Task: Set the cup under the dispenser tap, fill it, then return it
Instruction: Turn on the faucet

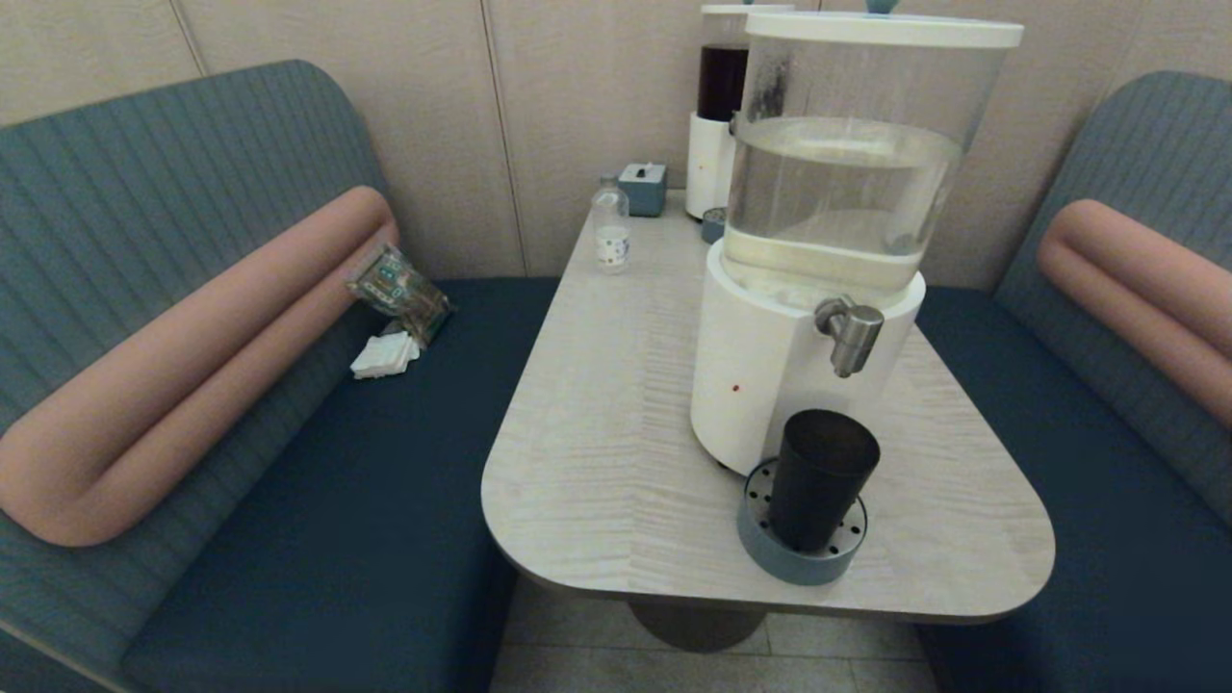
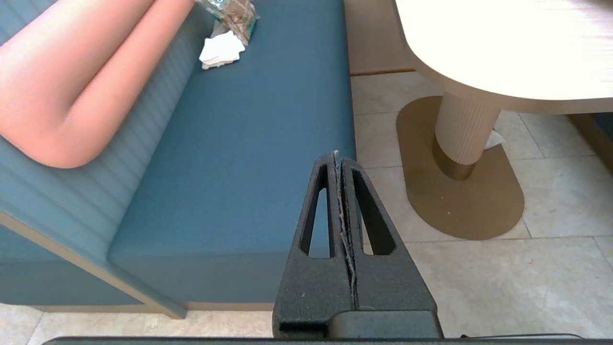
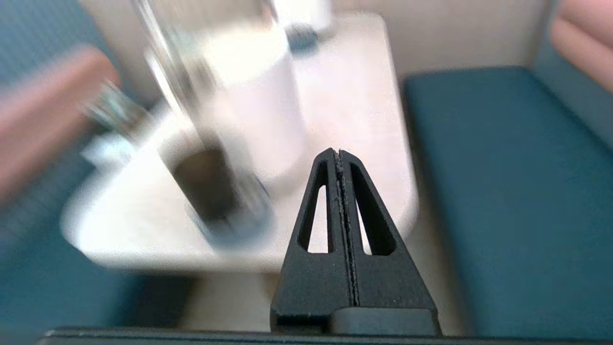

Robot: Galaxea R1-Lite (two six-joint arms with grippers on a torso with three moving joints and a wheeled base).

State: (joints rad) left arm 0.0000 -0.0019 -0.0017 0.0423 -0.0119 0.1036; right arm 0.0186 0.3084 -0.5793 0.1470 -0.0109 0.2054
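Head view: two dark blue upholstered benches (image 1: 318,539) with pink bolster cushions flank a pale wood-grain worktop (image 1: 616,423) with rounded corners. On the worktop stands a large clear water-filled tank on a white cylindrical base (image 1: 760,375). The dispenser tap (image 1: 851,332), a short brushed-steel spigot, juts from that base. Directly below the tap, the cup (image 1: 820,478), a small dark tapered plastic tumbler, stands upright on a round grey-blue perforated drip tray (image 1: 770,553), just beside the base. Behind the tank stands a narrower dispenser of dark liquid (image 1: 720,106); near it sit a small blue box (image 1: 643,188) and a small clear bottle (image 1: 610,226).

Neither arm appears in the head view. In the left wrist view, the left gripper (image 2: 338,155) hangs over the bench edge and tiled floor, jaws closed and empty. In the blurred right wrist view, the right gripper (image 3: 338,153) points toward the worktop, apart from the cup, jaws closed and empty.
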